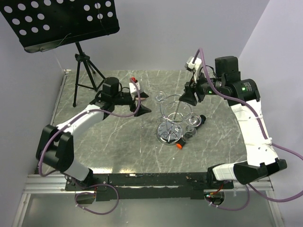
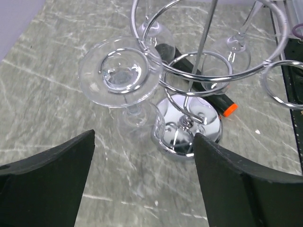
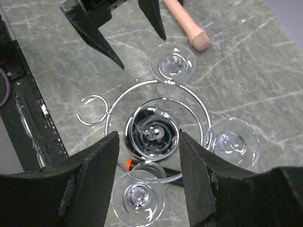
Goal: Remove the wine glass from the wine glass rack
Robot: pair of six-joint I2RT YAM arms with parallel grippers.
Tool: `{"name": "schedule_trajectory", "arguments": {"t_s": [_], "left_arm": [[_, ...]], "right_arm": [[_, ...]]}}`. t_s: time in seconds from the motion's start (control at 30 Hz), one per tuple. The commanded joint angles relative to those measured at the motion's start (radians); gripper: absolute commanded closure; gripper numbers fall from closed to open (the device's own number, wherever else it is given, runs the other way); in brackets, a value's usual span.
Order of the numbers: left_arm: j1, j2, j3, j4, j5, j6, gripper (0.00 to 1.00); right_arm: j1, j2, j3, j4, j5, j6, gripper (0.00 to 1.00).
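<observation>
Wine glass (image 2: 119,72) at rack (image 2: 208,126) rim (hanging)

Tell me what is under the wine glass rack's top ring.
Its shiny disc base and a black microphone with an orange end lying beside it. Hanging wine glasses cover part of the microphone.

Lilac walls (image 1: 165,33), grey marbled table (image 1: 118,146), music stand (image 1: 71,30)
</observation>
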Motion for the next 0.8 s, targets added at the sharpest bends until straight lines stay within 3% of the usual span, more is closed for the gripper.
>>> {"name": "schedule_trajectory", "arguments": {"t_s": [0.0,0.43,0.77], "left_arm": [[-0.005,0.075,0.003,0.233,0.111,-0.075,0.14],[-0.008,0.26,-0.009,0.643,0.117,-0.364,0.27],[-0.026,0.336,-0.036,0.776,0.128,-0.415,0.37]], "right_arm": [[0.006,-0.013,0.052,-0.07,0.074,-0.011,0.4],[0.006,0.001,0.094,-0.123,0.157,-0.021,0.41],[0.006,0.013,0.128,-0.116,0.258,-0.008,0.42]]}}
